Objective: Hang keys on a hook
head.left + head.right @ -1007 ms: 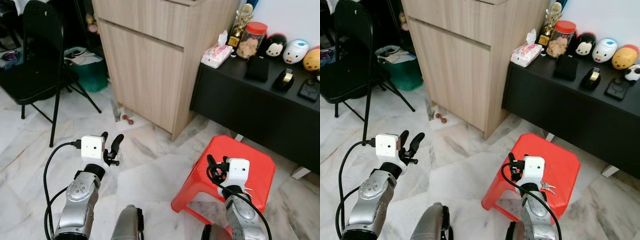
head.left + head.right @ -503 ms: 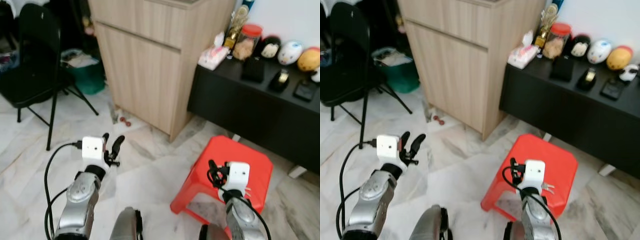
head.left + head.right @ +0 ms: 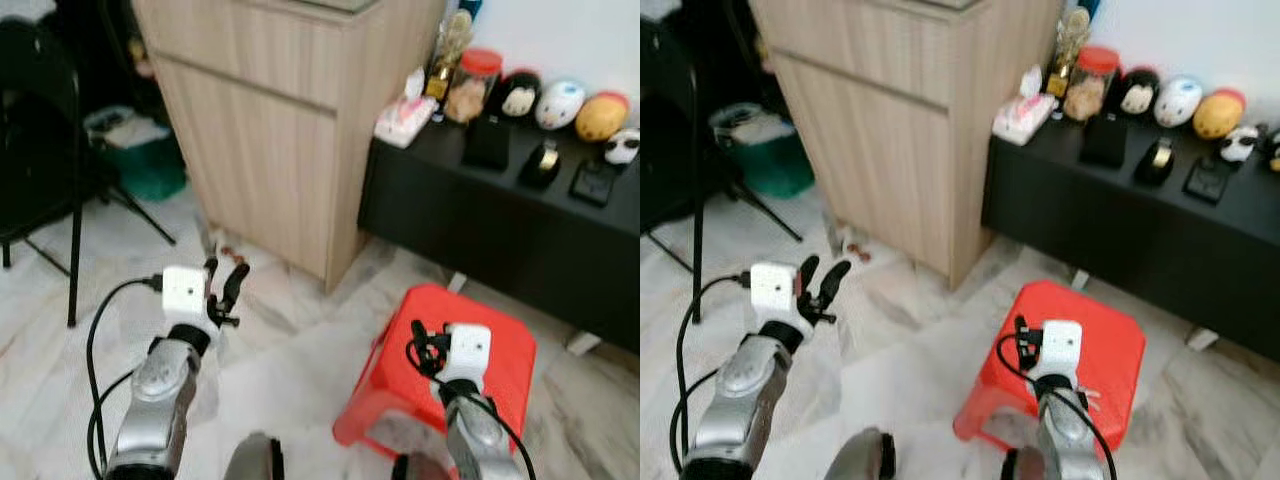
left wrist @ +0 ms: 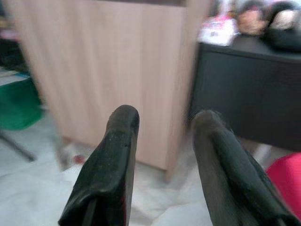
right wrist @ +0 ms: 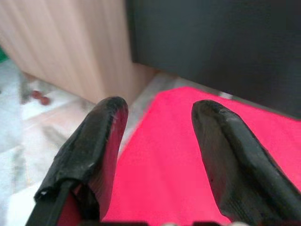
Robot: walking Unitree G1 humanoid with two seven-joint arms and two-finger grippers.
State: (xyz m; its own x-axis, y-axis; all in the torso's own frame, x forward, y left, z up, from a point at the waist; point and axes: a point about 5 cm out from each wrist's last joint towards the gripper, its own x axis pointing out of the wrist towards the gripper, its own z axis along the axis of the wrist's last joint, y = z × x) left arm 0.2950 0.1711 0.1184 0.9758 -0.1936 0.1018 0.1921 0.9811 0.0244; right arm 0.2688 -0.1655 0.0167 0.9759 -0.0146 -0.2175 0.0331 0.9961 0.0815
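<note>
A: Where are the keys (image 3: 1087, 397)?

B: On the red stool (image 3: 1110, 340), a small metallic glint just beside your right gripper (image 5: 157, 136), on its outer side; too small to read their axis. Your right arm is much nearer.

A: Grippers?

B: Right fingers are spread apart above the stool seat, holding nothing. Left gripper (image 4: 164, 146) is parted too, empty, facing the wooden cabinet (image 3: 270, 120). Can't make out a hook.

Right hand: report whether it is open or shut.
Open. The right hand has its two black fingers spread apart, the red stool visible between them.
</note>
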